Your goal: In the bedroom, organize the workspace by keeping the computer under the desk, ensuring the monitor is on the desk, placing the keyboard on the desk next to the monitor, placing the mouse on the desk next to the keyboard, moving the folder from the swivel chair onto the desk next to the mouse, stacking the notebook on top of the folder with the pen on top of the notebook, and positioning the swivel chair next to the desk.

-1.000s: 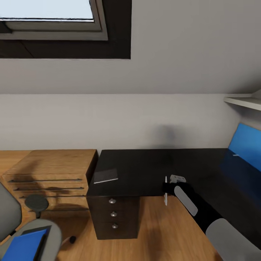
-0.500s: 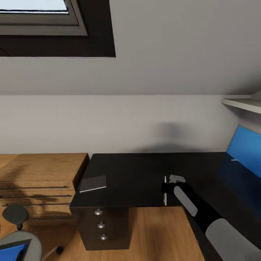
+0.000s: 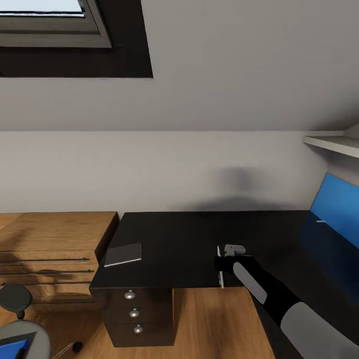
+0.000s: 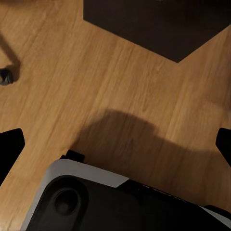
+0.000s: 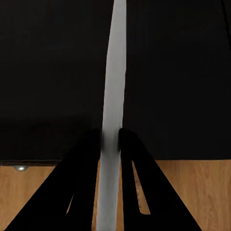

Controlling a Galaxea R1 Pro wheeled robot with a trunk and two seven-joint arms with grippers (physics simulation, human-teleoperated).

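Observation:
My right gripper (image 3: pixel 221 264) is shut on a thin white pen (image 3: pixel 219 269), held over the front edge of the black desk (image 3: pixel 189 232). Along the right wrist view the pen (image 5: pixel 113 106) runs between the two dark fingers (image 5: pixel 82 183), above the desktop (image 5: pixel 48 72). A grey notebook (image 3: pixel 123 254) lies flat near the desk's left end. The blue monitor (image 3: pixel 336 207) stands at the desk's far right. At the bottom left corner is the grey swivel chair (image 3: pixel 27 335) carrying the blue folder (image 3: pixel 10 348). My left gripper (image 4: pixel 115 147) is open over the wooden floor (image 4: pixel 120 82).
A wooden drawer chest (image 3: pixel 50 244) stands left of the desk. The desk's own drawer unit (image 3: pixel 134 311) sits under its left end. A white shelf (image 3: pixel 331 144) juts out at the right wall. My own base (image 4: pixel 96 202) and a chair caster (image 4: pixel 6 75) show under the left arm.
The whole view has swung right, so the desk, chest and chair slid left in the picture. The chair is nearly out of frame. The right gripper still holds the pen.

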